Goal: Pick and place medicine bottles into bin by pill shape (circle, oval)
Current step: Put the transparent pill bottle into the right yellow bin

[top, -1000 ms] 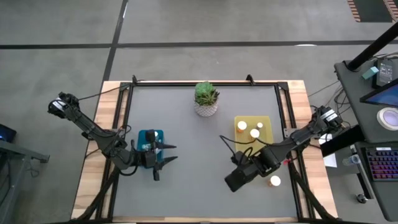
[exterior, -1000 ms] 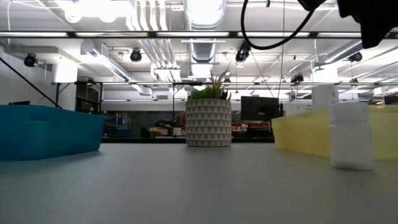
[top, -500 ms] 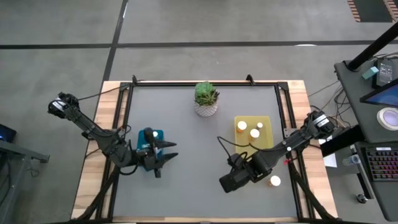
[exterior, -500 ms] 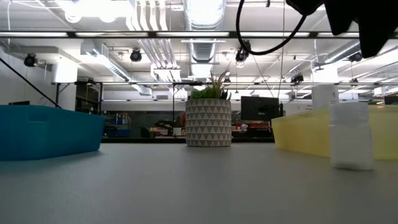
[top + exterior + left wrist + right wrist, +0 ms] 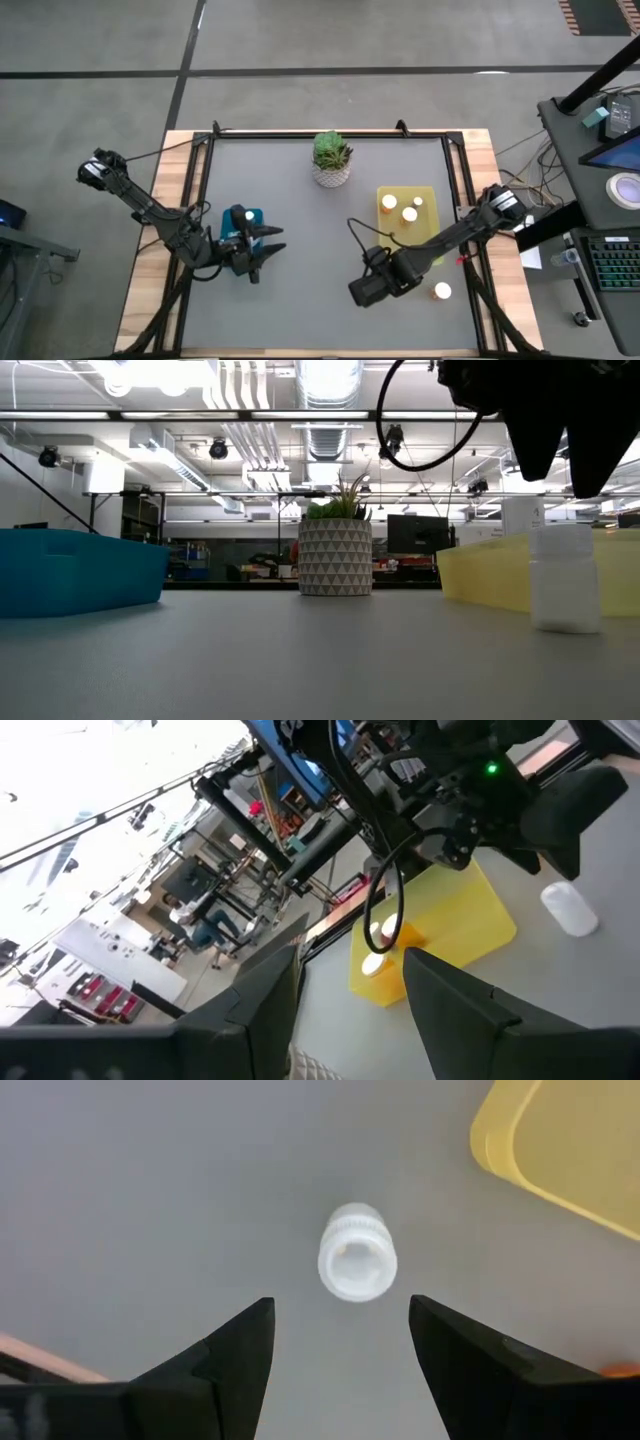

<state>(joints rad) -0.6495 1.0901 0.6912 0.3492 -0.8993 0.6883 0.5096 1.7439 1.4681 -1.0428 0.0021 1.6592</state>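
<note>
Table (image 5: pixel 320 200) grey mat; workshop ceiling ducts (image 5: pixel 320 400) behind.

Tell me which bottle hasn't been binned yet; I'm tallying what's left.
The white-capped bottle standing on the grey table, beside the right tool, and the white one under it; the others sit inside the bins.

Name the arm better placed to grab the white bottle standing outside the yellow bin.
Right: the right gripper hangs open directly above the white bottle. The left gripper sits over the blue bin.
</note>
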